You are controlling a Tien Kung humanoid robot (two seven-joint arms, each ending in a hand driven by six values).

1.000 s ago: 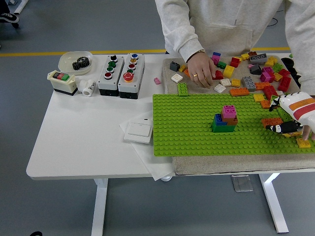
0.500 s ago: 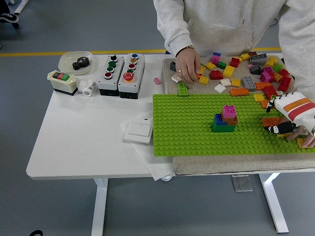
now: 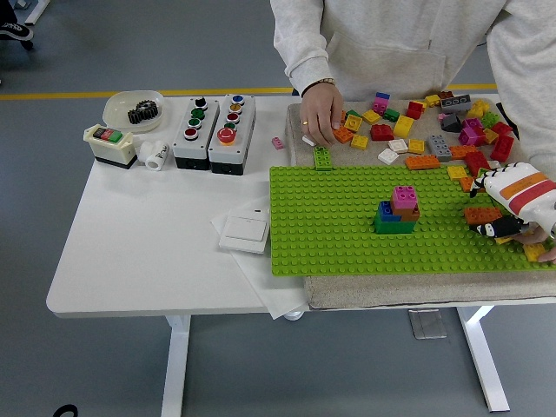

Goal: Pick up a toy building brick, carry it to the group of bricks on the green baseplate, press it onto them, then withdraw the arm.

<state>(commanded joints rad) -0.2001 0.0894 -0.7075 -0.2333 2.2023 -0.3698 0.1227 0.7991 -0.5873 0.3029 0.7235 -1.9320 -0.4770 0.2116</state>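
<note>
A small stack of bricks, pink on orange, blue and green, stands near the middle of the green baseplate. My right hand, white with orange stripes, reaches in from the right edge and hangs low over the plate's right end. It is just beside an orange brick, and a yellow brick lies below it. Whether the hand holds a brick is hidden. The left arm is out of view.
A person stands at the far side, one hand resting among the loose bricks behind the plate. A green brick sits at the plate's back left corner. Left of the plate are two button boxes, a bowl and a white switch.
The person's hand has slid left along the loose bricks, from the middle of the pile to its left end. My right hand has barely shifted.
</note>
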